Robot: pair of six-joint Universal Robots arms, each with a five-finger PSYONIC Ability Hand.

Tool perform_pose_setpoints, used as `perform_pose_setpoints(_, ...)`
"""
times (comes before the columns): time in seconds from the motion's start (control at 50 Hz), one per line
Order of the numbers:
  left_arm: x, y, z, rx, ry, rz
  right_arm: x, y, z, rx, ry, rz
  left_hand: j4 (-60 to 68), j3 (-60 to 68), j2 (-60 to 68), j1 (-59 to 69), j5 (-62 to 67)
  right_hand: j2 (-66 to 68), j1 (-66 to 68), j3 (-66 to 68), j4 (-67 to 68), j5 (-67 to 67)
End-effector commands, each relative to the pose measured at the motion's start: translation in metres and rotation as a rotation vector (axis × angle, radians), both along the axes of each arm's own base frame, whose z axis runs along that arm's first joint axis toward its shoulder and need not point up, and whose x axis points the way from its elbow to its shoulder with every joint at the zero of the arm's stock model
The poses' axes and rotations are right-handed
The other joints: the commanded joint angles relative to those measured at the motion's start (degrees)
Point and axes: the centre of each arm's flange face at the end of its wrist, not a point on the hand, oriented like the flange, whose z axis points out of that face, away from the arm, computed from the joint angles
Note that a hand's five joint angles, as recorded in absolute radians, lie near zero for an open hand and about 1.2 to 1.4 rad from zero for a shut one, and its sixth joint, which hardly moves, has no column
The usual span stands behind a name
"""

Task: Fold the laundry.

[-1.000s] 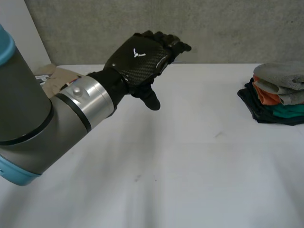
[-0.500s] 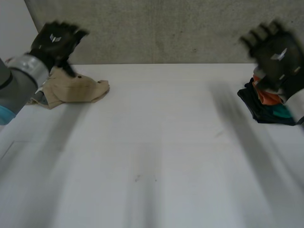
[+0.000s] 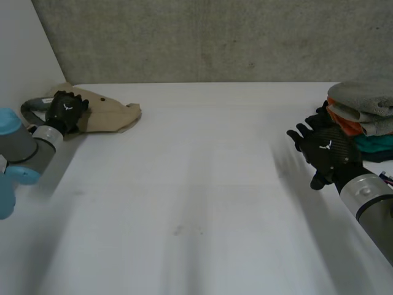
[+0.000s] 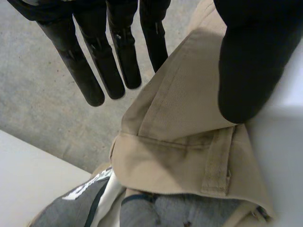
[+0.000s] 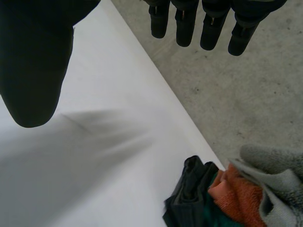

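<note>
Tan garment (image 3: 110, 114) lies under the left hand (image 3: 66, 110) (fingers straight).

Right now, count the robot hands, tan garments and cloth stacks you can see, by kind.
Hands: 2 (left hand, right hand)
Tan garment: 1
Stack: 1
Total: 4

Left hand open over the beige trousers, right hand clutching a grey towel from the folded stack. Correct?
No: the right wrist view shows the right hand open, holding nothing, apart from the folded stack. The left hand is open over the beige trousers.
</note>
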Motion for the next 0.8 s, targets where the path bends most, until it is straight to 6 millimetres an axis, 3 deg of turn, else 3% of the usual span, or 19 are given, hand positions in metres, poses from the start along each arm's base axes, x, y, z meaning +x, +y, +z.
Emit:
perform_pose_setpoints(0.02, -0.004, -0.002, -0.016, -0.030, 0.000, -0.028, -0.001, 0.005, -0.005, 0.019, 0.002, 0.001, 44.09, 44.25, 43.74, 42.85, 44.32, -2.46, -3.35, -2.18, -2.25, -2.67)
perform_pose_setpoints(0.08, -0.011, 0.001, -0.011, -0.081, 0.006, -0.033, -0.001, 0.006, -0.006, 0.024, 0.003, 0.001, 44.09, 44.25, 43.74, 42.86, 44.32, -2.46, -3.35, -2.18, -2.25, -2.67)
perform_pose_setpoints(0.16, -0.032, 0.019, 0.022, -0.155, 0.032, -0.075, -0.003, 0.006, -0.004, 0.019, 0.004, -0.015, 44.09, 44.25, 43.74, 42.86, 44.32, -2.46, -3.35, -2.18, -2.25, -2.67)
perform_pose_setpoints(0.22, -0.057, 0.046, 0.057, -0.182, 0.106, -0.143, -0.006, 0.004, -0.003, 0.013, 0.004, -0.031, 44.09, 44.25, 43.74, 42.86, 44.32, -2.46, -3.35, -2.18, -2.25, -2.67)
perform_pose_setpoints(0.24, -0.072, 0.066, 0.078, -0.176, 0.168, -0.191, -0.007, 0.003, -0.001, 0.006, 0.003, -0.041, 44.09, 44.25, 43.74, 42.86, 44.32, -2.46, -3.35, -2.18, -2.25, -2.67)
perform_pose_setpoints(0.28, -0.086, 0.086, 0.095, -0.157, 0.232, -0.238, -0.009, 0.002, 0.002, -0.002, 0.002, -0.050, 44.09, 44.25, 43.74, 42.86, 44.32, -2.46, -3.35, -2.18, -2.25, -2.67)
perform_pose_setpoints(0.3, -0.101, 0.109, 0.111, -0.124, 0.301, -0.289, -0.010, 0.001, 0.004, -0.010, 0.000, -0.055, 44.09, 44.25, 43.74, 42.86, 44.32, -2.46, -3.35, -2.18, -2.25, -2.67)
perform_pose_setpoints(0.36, -0.118, 0.139, 0.131, -0.080, 0.386, -0.360, -0.011, 0.001, 0.009, -0.026, -0.002, -0.059, 44.09, 44.25, 43.74, 42.86, 44.32, -2.46, -3.35, -2.18, -2.25, -2.67)
perform_pose_setpoints(0.38, -0.130, 0.163, 0.142, -0.047, 0.437, -0.412, -0.011, 0.001, 0.010, -0.027, -0.002, -0.061, 44.09, 44.25, 43.74, 42.86, 44.32, -2.46, -3.35, -2.18, -2.25, -2.67)
perform_pose_setpoints(0.46, -0.159, 0.221, 0.139, 0.089, 0.510, -0.525, -0.013, 0.001, 0.013, -0.037, -0.005, -0.067, 44.09, 44.25, 43.74, 42.86, 44.32, -2.46, -3.35, -2.18, -2.25, -2.67)
perform_pose_setpoints(0.54, -0.190, 0.272, 0.108, 0.228, 0.486, -0.643, -0.016, 0.000, 0.014, -0.034, -0.005, -0.076, 44.09, 44.25, 43.74, 42.86, 44.32, -2.46, -3.35, -2.18, -2.25, -2.67)
perform_pose_setpoints(0.56, -0.204, 0.294, 0.097, 0.280, 0.470, -0.705, -0.016, 0.000, 0.013, -0.030, -0.004, -0.078, 44.09, 44.25, 43.74, 42.86, 44.32, -2.46, -3.35, -2.18, -2.25, -2.67)
perform_pose_setpoints(0.62, -0.228, 0.335, 0.080, 0.352, 0.434, -0.810, -0.016, 0.001, 0.012, -0.019, -0.002, -0.078, 44.09, 44.25, 43.74, 42.86, 44.32, -2.46, -3.35, -2.18, -2.25, -2.67)
perform_pose_setpoints(0.7, -0.235, 0.354, 0.085, 0.352, 0.410, -0.843, -0.016, 0.002, 0.012, -0.008, -0.001, -0.078, 7.02, 7.17, 6.67, 5.78, 7.24, -2.46, -3.35, -2.18, -2.25, -2.67)
perform_pose_setpoints(0.74, -0.232, 0.357, 0.102, 0.320, 0.411, -0.845, -0.015, 0.003, 0.011, 0.001, 0.000, -0.075, -4.09, -3.94, -4.44, -5.33, -3.87, -2.46, -3.35, -2.18, -2.25, -2.67)
perform_pose_setpoints(0.8, -0.222, 0.351, 0.124, 0.277, 0.427, -0.802, -0.015, 0.005, 0.011, 0.020, 0.000, -0.074, -7.18, -7.03, -7.53, -8.42, -6.96, -2.46, -3.35, -2.18, -2.25, -2.67)
